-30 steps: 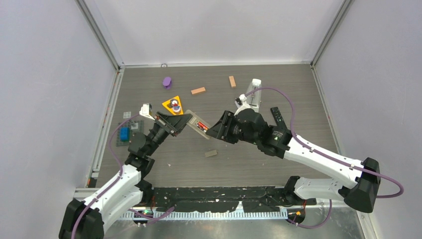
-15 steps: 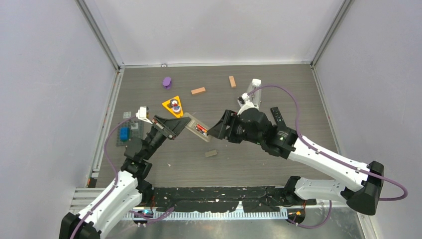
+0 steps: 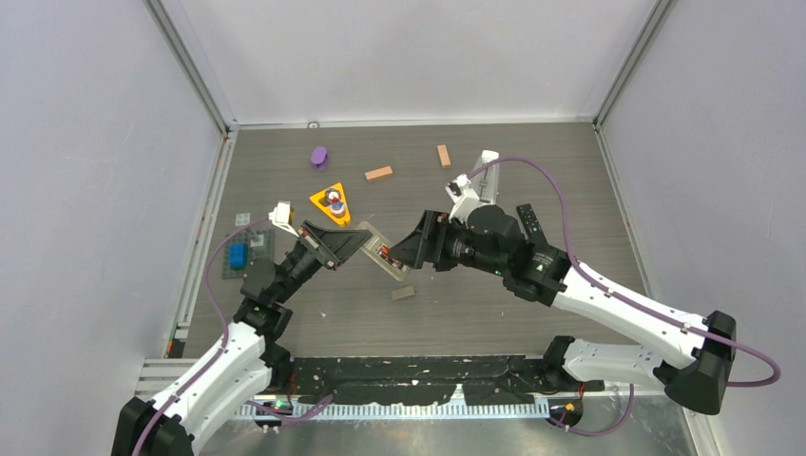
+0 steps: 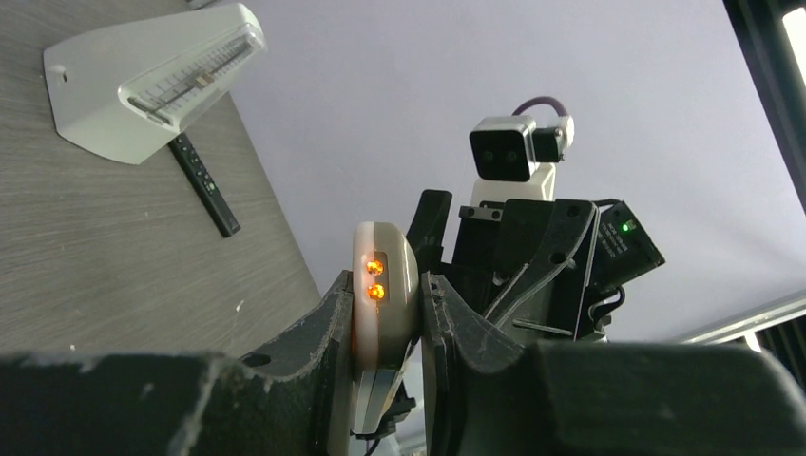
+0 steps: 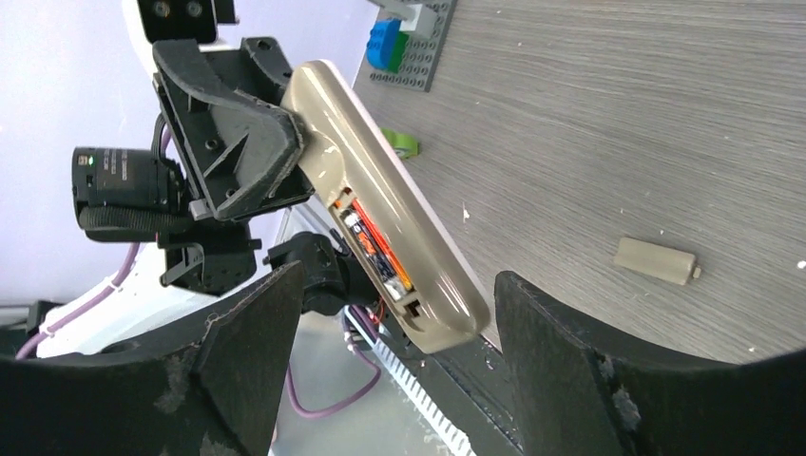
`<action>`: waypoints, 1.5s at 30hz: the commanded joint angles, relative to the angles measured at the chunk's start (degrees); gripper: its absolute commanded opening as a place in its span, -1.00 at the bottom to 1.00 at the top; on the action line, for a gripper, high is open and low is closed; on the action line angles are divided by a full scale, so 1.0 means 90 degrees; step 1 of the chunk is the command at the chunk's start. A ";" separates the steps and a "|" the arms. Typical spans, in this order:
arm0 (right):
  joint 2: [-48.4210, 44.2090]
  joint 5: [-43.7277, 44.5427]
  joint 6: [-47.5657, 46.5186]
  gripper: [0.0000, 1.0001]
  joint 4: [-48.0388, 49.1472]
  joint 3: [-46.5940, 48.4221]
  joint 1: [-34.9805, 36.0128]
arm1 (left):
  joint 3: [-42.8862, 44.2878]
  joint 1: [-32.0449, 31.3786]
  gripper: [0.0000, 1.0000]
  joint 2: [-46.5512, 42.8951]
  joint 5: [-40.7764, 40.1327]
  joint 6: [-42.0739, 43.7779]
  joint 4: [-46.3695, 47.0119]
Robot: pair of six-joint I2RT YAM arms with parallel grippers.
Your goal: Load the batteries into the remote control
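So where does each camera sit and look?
Top: above and behind, looking down at the table; left arm and right arm show.
Left wrist: on left arm, looking past its fingers, clamped on the remote, at the right gripper.
Right wrist: on right arm, looking between its open fingers at the batteries.
Shared: the remote.

Soft, even overhead light leaves the top view sharp, shadows on the tabletop [image 3: 475, 313] faint. In both wrist views the near jaws blur dark; a bright strip [image 4: 792, 28] glares far above-right of the remote control [image 4: 383, 285], whose end glows orange.
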 commanded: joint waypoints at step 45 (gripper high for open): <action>0.3050 -0.0655 -0.7579 0.57 -0.1175 0.0581 -0.0001 | 0.0464 0.0508 -1.00 -0.2204 -0.1974 0.1945 -0.5374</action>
